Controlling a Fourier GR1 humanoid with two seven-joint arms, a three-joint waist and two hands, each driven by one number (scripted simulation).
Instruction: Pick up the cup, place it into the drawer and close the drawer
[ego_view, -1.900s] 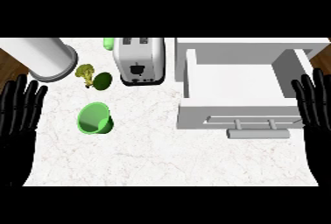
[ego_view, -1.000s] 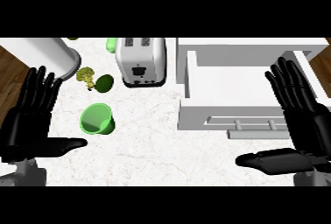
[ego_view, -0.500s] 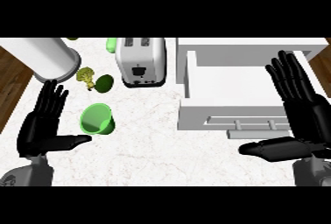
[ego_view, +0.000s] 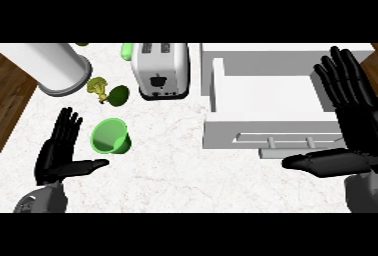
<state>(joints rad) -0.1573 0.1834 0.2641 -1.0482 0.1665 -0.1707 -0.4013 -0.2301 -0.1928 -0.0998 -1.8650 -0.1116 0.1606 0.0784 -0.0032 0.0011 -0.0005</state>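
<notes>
White marbled tabletop (ego_view: 192, 175) underneath everything. Open white drawer (ego_view: 273, 107) at right, toaster (ego_view: 159, 70) and white canister (ego_view: 52, 67) behind. Right hand (ego_view: 347, 125) spread flat over the drawer's front edge, thumb out. Left hand (ego_view: 60, 150) spread too, just left of the green cup (ego_view: 111, 135), not touching. Broccoli (ego_view: 97, 87) beyond the cup.

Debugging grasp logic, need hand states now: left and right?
Left hand: open, fingers straight, holding nothing, beside the small green plastic cup.
Right hand: open, holding nothing.
</notes>
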